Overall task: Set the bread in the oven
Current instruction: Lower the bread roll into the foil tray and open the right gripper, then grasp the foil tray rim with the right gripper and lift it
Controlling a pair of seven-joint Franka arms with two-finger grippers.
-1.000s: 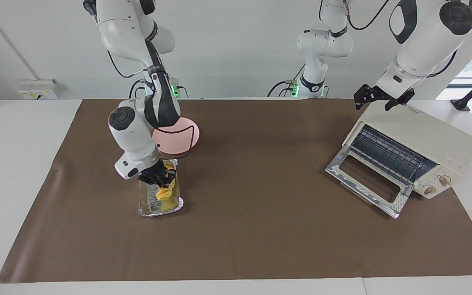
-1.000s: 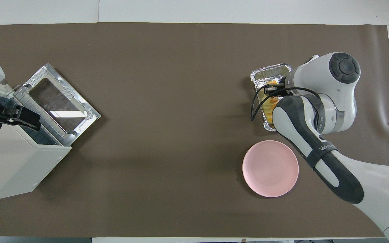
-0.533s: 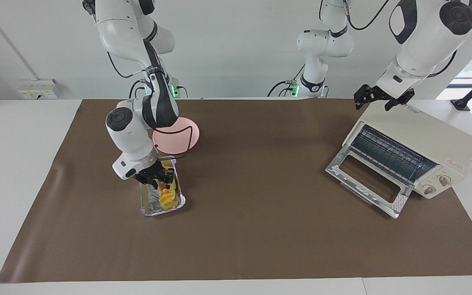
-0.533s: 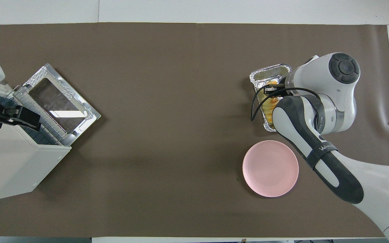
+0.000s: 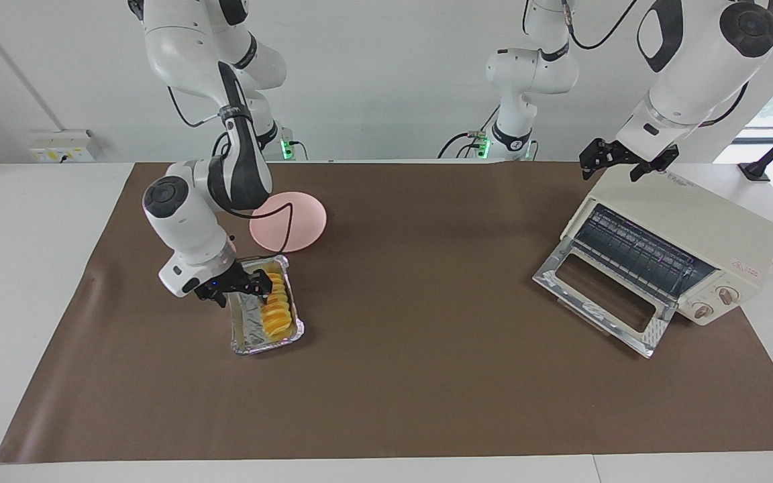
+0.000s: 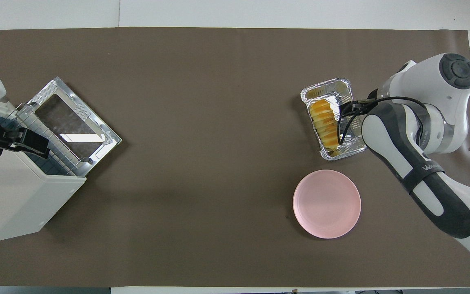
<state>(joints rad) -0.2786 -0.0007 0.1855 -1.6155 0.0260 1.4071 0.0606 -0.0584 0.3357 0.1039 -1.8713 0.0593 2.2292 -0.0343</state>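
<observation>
The bread (image 5: 273,305), a ridged yellow-orange loaf, lies lengthwise in the crinkled foil tray (image 5: 244,320) on the brown mat (image 5: 413,376), toward the right arm's end of the worktop and about midway between the robots' edge and the edge away from them; the right gripper (image 5: 242,287) hangs low over the tray's long side facing the right arm's end of the worktop, just beside the loaf and holding nothing, its fingers fully apart; the round pink plate (image 5: 296,218) sits nearer to the robots than the tray, close to it but apart; the cream-white toaster oven (image 5: 702,235) stands near the corner at the left arm's end, turned askew, its glass door (image 5: 604,295) dropped open flat and the dark wire rack (image 5: 635,258) showing inside; the left gripper (image 5: 618,163) waits over the oven's top edge, and whether it is spread or closed I cannot tell
</observation>
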